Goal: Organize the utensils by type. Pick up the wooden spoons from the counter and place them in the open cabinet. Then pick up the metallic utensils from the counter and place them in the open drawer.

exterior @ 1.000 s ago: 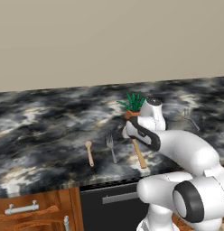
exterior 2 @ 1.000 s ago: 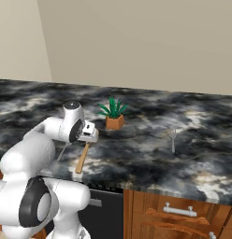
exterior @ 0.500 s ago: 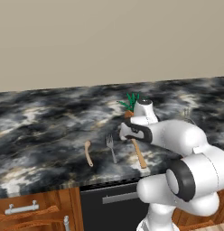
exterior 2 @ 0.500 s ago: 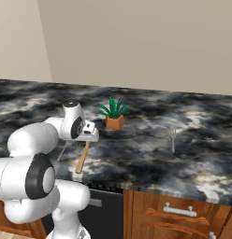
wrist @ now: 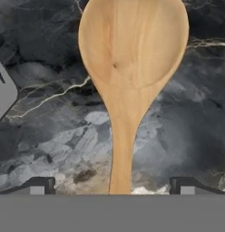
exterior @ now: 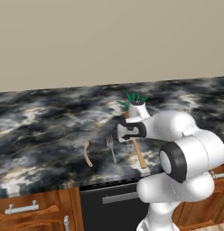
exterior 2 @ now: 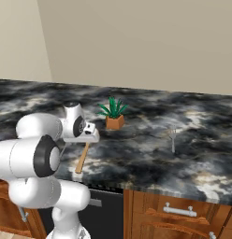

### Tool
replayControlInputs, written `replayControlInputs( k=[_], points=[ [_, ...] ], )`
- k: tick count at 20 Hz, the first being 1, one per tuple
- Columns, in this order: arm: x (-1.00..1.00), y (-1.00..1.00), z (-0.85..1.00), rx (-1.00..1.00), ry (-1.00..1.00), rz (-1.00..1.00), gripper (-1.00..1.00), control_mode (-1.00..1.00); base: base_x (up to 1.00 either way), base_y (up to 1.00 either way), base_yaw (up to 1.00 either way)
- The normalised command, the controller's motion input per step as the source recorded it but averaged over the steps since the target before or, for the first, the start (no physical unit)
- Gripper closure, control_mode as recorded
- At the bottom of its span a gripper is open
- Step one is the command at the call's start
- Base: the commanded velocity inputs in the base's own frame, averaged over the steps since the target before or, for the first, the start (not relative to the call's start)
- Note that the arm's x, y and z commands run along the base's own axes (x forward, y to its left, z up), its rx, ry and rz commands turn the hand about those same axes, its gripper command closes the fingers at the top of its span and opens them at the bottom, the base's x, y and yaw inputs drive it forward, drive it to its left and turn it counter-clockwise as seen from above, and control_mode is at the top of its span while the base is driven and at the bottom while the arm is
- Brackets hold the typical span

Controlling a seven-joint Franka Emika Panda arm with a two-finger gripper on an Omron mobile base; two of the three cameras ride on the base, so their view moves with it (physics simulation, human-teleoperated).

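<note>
Directly below the hand, the large wooden spoon (wrist: pixel 132 68) is seen flat on the counter (wrist: pixel 46 118) in the hand view, its round bowl filling the upper middle of the frame and its handle running down to the bottom centre. The gripper (wrist: pixel 112 185) is spread wide, one dark fingertip at the lower left and one at the lower right, with the handle between them and touched by neither. In the left base view the same spoon's handle (exterior: pixel 139 154) is found at the centre right, reaching toward the counter's front edge, with the hand just above its far end.

Left of it in that view, a small grey fork (exterior: pixel 111 146) lies near the handle, and further left a shorter wooden spoon (exterior: pixel 87 153) lies apart from the fork. A second thin metal utensil (exterior 2: pixel 172 138) is seen well apart, at the centre right of the right base view. Two wooden spoons and two metal pieces are thus counted.

The counter is black stone swirled with white and grey. One small potted plant (exterior 2: pixel 113 113) in an orange-brown pot stands on it just behind the hand. Beige walls (exterior 2: pixel 136 42) rise behind, meeting in a corner at the upper left of the right base view. Reddish-brown cabinet fronts (exterior 2: pixel 174 210) with metal handles and a dark appliance panel (exterior: pixel 107 203) are set below the edge.
</note>
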Motion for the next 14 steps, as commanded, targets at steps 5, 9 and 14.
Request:
replayControlInputs(
  k=[5, 9, 14],
  points=[
    [0.07, 0.00, -0.29, 0.00, 0.00, 0.00, -1.00, -1.00, 0.00, 0.00, 0.00],
    [0.04, 0.00, -0.35, 0.00, 0.02, 0.00, -1.00, -1.00, 0.00, 0.00, 0.00],
    [0.10, 0.00, -0.28, 0.00, 0.00, 0.00, -1.00, -1.00, 0.00, 0.00, 0.00]
  ],
)
